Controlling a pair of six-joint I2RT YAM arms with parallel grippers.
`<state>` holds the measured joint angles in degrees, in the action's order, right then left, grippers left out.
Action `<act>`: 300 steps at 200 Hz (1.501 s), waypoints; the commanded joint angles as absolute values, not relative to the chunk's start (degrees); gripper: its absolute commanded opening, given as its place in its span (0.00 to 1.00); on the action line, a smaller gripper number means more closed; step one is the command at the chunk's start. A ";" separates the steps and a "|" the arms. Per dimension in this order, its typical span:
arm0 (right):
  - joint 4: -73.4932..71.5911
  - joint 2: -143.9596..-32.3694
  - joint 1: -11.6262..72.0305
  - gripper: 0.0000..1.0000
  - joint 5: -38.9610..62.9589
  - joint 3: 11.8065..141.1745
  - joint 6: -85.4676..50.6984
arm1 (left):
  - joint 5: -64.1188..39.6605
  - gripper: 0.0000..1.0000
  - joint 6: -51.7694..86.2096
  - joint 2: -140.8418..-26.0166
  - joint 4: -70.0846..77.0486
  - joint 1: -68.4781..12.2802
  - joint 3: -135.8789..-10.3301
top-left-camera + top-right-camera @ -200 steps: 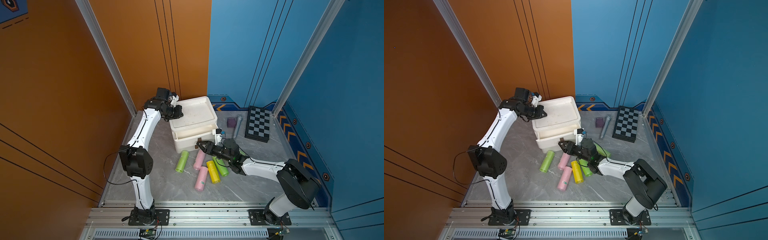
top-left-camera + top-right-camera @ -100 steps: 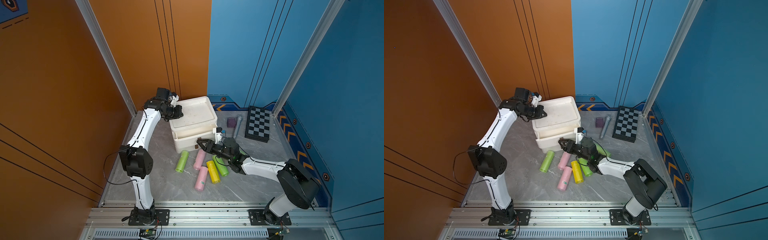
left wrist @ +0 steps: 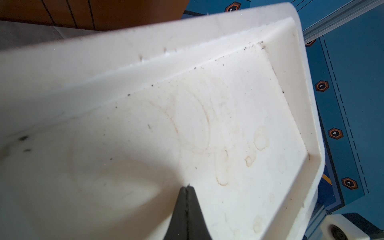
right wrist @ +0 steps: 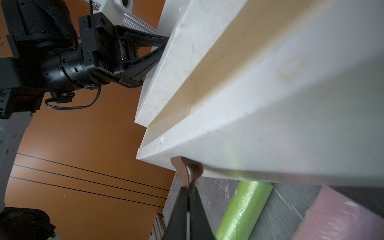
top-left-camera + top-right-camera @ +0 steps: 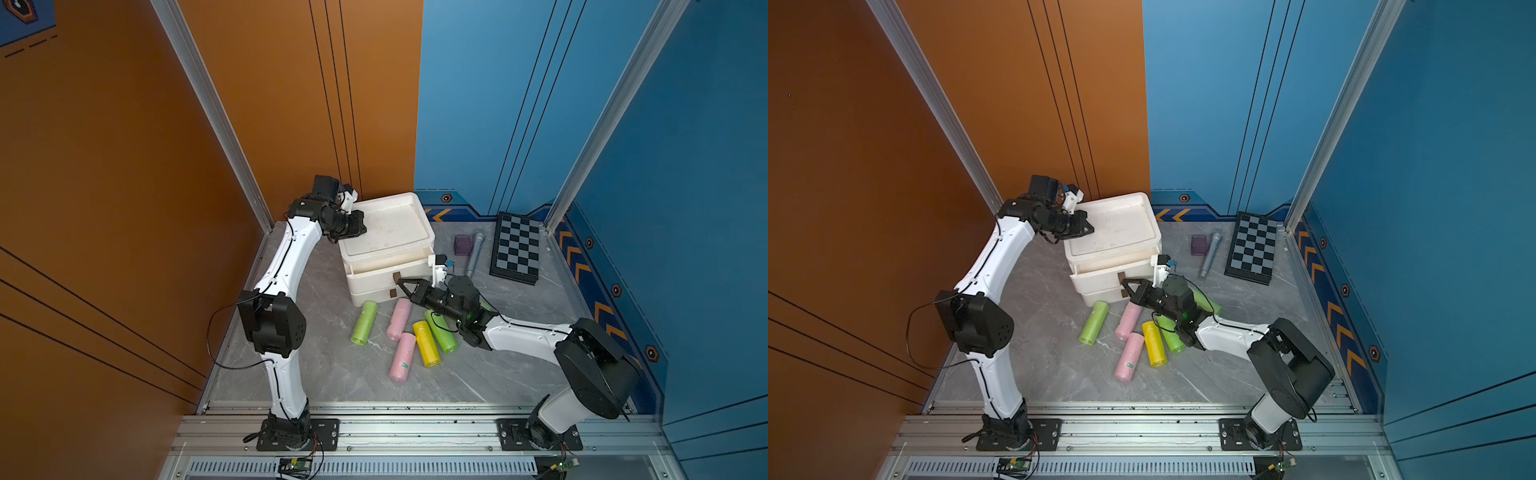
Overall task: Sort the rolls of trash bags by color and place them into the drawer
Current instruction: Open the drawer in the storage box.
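Your right gripper point(image 4: 188, 193) is clenched on the brown pull tab point(image 4: 187, 168) of the top drawer point(image 5: 374, 276). That drawer stands slightly out of the white cabinet point(image 5: 430, 239) at mid-frame in both top views.

Pull straight along the drawer's own line, level and slow. The tab looks thin and soft, so a sideways tug could slip it from the pads.

Your left gripper point(image 3: 187, 193) is closed on nothing, with its tips at the cabinet's recessed top, apparently touching it. Bear down there so the light box does not slide with the pull.

Open far enough that a roll can drop in lengthwise. The rolls of trash bags point(image 5: 402, 356) lie loose just below the cabinet front: two pink, one yellow and two lime. Another green roll point(image 5: 1210, 305) sits partly under your right arm, so mind your elbow.

The grey marbled floor point(image 5: 332, 374) looks smooth, so the rolls may wander. There is an orange wall at left and blue walls at right. A chequered board point(image 5: 517, 249), a grey stick point(image 5: 475, 253) and a purple cube point(image 5: 462, 245) sit right of the cabinet.
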<state>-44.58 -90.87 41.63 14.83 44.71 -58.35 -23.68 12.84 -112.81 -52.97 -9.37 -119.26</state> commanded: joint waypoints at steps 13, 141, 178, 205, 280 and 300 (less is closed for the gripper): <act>-47.19 -89.35 41.31 0.00 13.36 44.30 -58.31 | -20.81 0.00 11.81 -116.54 -64.26 -9.04 -115.58; -44.08 -81.85 42.75 0.00 10.57 39.27 -58.51 | -20.91 0.00 11.95 -116.54 -64.33 -8.99 -115.90; -42.85 -78.75 44.63 0.00 8.72 35.90 -58.56 | -20.91 0.00 12.04 -116.37 -64.32 -8.97 -115.85; -40.48 -75.51 46.52 0.00 6.87 33.56 -58.00 | -20.92 0.00 12.13 -116.32 -64.30 -9.03 -115.84; -31.14 -66.09 50.67 0.00 2.75 29.34 -56.93 | -20.92 0.00 12.88 -115.75 -64.25 -9.35 -115.81; -28.91 -64.77 51.72 0.00 2.55 28.75 -57.39 | -20.97 0.00 13.11 -115.84 -64.26 -9.35 -115.75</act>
